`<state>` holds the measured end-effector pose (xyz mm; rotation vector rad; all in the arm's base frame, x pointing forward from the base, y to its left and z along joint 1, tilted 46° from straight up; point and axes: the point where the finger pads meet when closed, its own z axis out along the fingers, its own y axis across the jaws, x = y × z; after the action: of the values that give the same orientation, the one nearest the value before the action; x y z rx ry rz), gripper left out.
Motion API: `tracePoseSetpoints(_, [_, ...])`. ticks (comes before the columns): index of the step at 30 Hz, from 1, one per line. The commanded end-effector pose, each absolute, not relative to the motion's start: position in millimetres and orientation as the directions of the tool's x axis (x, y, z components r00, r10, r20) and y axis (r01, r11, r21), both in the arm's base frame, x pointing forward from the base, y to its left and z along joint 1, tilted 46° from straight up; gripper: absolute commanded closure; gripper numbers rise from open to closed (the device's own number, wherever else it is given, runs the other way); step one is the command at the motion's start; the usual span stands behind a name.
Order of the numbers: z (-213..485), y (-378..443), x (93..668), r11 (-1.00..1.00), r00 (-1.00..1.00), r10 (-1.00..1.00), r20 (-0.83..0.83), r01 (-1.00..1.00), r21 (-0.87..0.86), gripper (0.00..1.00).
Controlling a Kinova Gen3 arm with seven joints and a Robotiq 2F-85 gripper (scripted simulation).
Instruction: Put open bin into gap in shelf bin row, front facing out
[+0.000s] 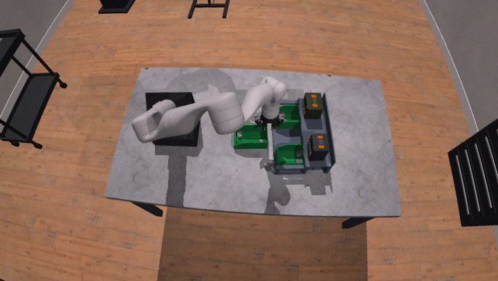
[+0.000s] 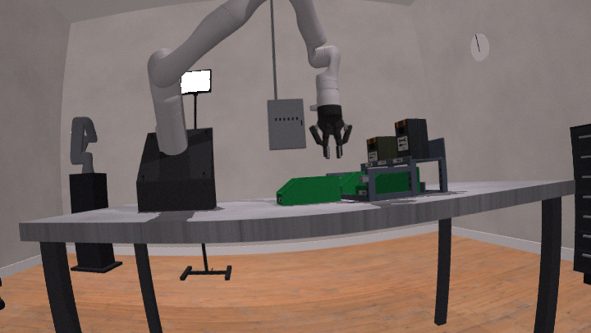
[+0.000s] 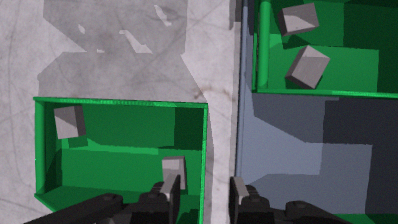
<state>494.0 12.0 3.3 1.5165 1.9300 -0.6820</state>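
Observation:
The loose green bin (image 1: 251, 136) sits on the table just left of the shelf (image 1: 301, 134); it also shows in the side view (image 2: 308, 190) and the wrist view (image 3: 122, 150). Its low open front points away from the shelf. Two grey parts (image 3: 69, 121) (image 3: 174, 170) lie in it. The gap (image 1: 287, 136) in the row lies between two green bins (image 1: 289, 116) (image 1: 289, 153); in the wrist view it is bare grey shelf floor (image 3: 300, 135). My gripper (image 2: 332, 155) hangs well above the bin, partly open and empty, with its fingers in line over the bin's wall nearest the shelf.
Two dark boxes (image 1: 312, 104) (image 1: 319, 146) stand on the shelf's upper board. The far shelf bin (image 3: 320, 45) holds two grey parts. The arm's black base (image 1: 172, 118) stands at the table's left.

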Motion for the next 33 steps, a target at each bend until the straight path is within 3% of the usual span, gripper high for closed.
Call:
tracePoseSetpoints(1, [3.8,13.0,494.4,0.222,-0.181,0.675,-0.715,0.974,-0.036,0.61])
tracePoseSetpoints(33, [3.0,14.2,491.0,0.216,-0.171,0.677,-0.715,0.976,-0.029,0.61])
